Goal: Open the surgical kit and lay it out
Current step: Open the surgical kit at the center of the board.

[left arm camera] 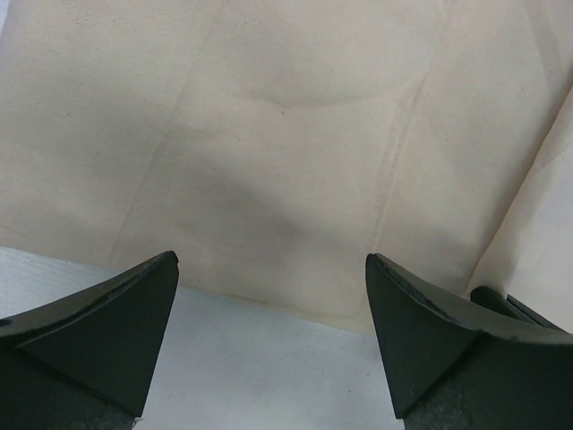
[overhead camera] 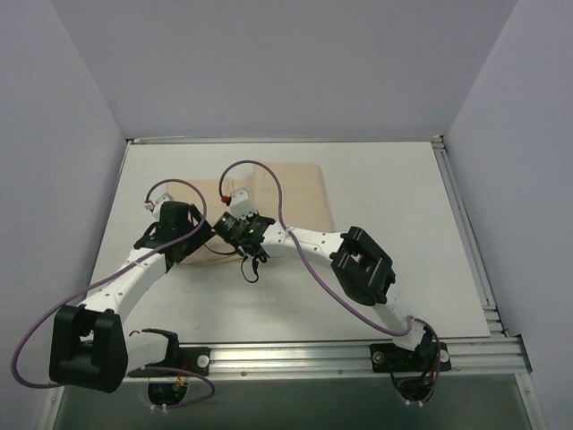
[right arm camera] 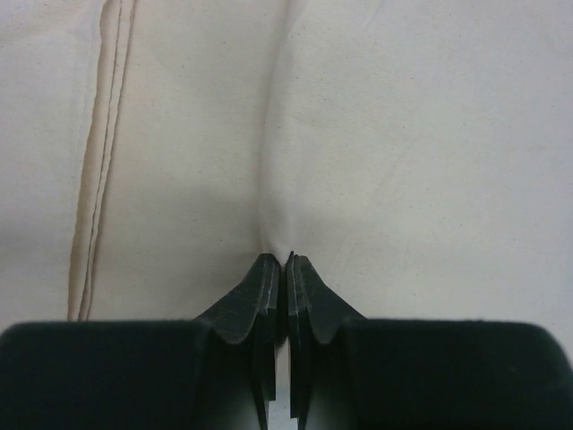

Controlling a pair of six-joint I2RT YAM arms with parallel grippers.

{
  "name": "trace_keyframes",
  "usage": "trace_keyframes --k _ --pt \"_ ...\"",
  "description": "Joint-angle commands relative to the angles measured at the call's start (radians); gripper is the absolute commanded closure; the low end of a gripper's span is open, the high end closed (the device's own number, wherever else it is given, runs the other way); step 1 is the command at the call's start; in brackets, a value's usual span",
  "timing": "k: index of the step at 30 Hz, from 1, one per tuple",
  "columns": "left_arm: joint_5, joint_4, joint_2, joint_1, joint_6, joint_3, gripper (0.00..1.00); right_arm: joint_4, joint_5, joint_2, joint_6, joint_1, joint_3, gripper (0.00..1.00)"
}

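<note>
The surgical kit shows as a folded beige cloth wrap lying flat at the middle back of the table; only cloth is visible. My right gripper is shut, pinching a raised ridge of the cloth wrap between its fingertips; a stitched hem runs along the left. In the top view the right gripper is at the wrap's near left part. My left gripper stands wide open just over the near edge of the cloth wrap, nothing between its fingers. The left gripper sits close beside the right one.
The white table has a metal rail along its near edge and pale walls on three sides. Purple cables loop over both arms. The right arm's elbow juts out over the table's right half.
</note>
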Motion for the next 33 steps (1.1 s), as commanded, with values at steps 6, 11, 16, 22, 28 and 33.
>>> trace_keyframes --k 6,11,16,22,28,33 --pt "0.118 0.131 0.130 0.042 0.053 0.044 0.06 -0.014 0.109 -0.144 0.014 -0.044 -0.018 1.00" --pt "0.227 0.102 0.365 0.062 0.129 0.165 0.06 0.060 0.023 -0.358 0.006 -0.206 -0.200 1.00" --pt "0.260 0.146 0.420 0.073 0.137 0.190 0.04 0.114 -0.052 -0.504 0.017 -0.390 -0.384 1.00" --pt "0.241 0.117 0.345 0.065 0.192 0.211 0.06 0.201 -0.169 -0.674 0.006 -0.688 -0.647 1.00" --pt "0.211 0.053 0.304 0.012 0.255 0.257 0.06 0.206 -0.194 -0.704 -0.046 -0.832 -0.701 0.61" --pt "0.186 0.007 0.340 -0.053 0.298 0.323 0.06 0.214 -0.253 -0.705 -0.104 -0.811 -0.665 0.31"
